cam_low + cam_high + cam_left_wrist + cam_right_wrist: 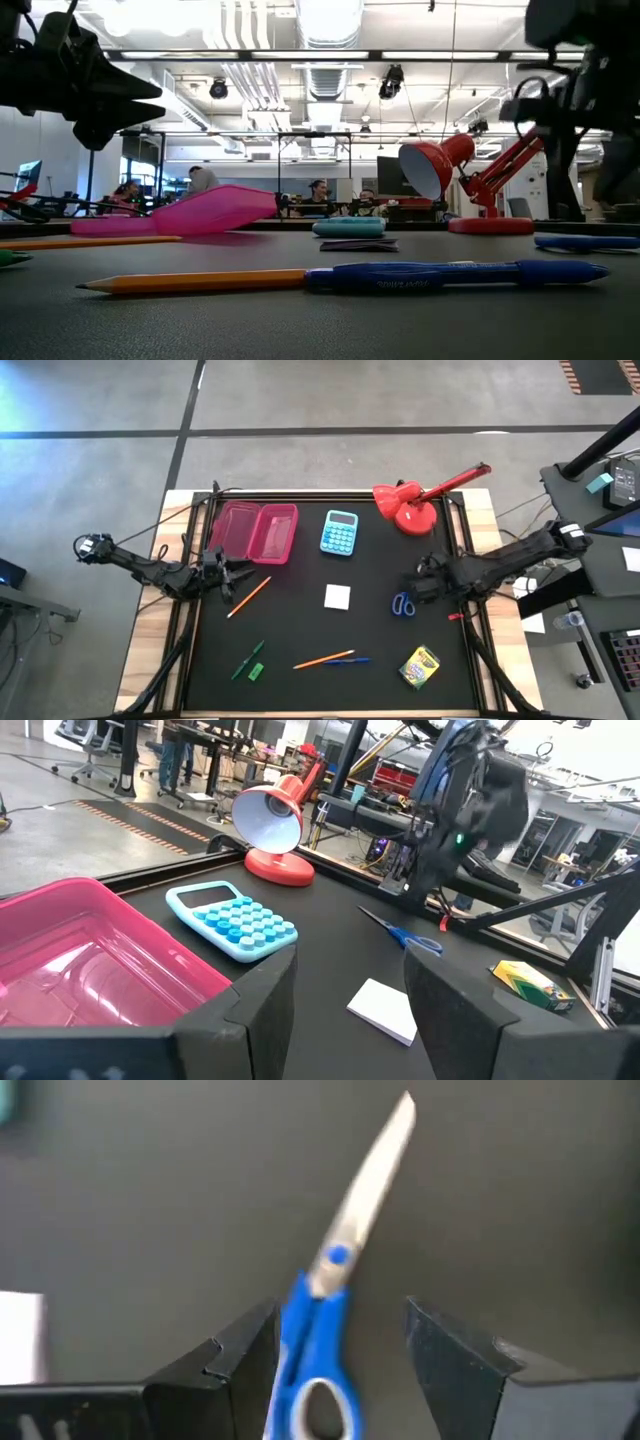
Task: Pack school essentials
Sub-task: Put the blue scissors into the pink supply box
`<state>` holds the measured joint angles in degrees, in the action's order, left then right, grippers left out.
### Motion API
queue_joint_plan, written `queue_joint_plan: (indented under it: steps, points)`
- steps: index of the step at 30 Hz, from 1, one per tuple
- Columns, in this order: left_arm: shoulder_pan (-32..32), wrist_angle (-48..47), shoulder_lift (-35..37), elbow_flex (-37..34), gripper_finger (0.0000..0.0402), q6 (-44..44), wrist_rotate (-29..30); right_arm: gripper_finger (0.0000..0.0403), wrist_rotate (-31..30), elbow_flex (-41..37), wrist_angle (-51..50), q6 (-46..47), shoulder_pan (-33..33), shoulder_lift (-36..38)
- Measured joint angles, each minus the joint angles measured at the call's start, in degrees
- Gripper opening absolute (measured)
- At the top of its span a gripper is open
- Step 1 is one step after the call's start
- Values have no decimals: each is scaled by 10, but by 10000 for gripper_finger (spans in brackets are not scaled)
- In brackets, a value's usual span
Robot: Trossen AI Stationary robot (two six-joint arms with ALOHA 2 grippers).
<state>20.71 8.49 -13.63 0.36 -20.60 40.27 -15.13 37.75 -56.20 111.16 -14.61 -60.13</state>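
The blue-handled scissors [402,604] lie flat on the black mat at the right. My right gripper [418,586] hovers open just above them. In the right wrist view [340,1315] its fingers stand on either side of the blue handle [312,1342], and the blade [368,1185] points away. My left gripper [232,574] is open and empty beside an orange pencil [249,597], near the open pink case [262,530]. The white pad [337,596], crayon box [419,666], a second pencil with the blue pen [330,658], and the green marker and eraser [249,661] lie on the mat.
The light-blue calculator [340,532] and the red desk lamp [408,505] stand at the far side of the mat. The mat's raised frame [470,560] runs close behind my right gripper. People sit in the room beyond the table [200,182].
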Motion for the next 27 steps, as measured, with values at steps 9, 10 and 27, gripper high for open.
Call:
queue_joint_plan:
  steps: [9,10,27]
  points:
    - [0,0,-2,0,169,0,2,201,51,39,-1,34,0,-101]
    - [0,0,-2,0,169,0,2,201,51,39,0,34,0,-104]
    - [0,0,-2,0,169,0,-1,169,31,34,37,34,0,-112]
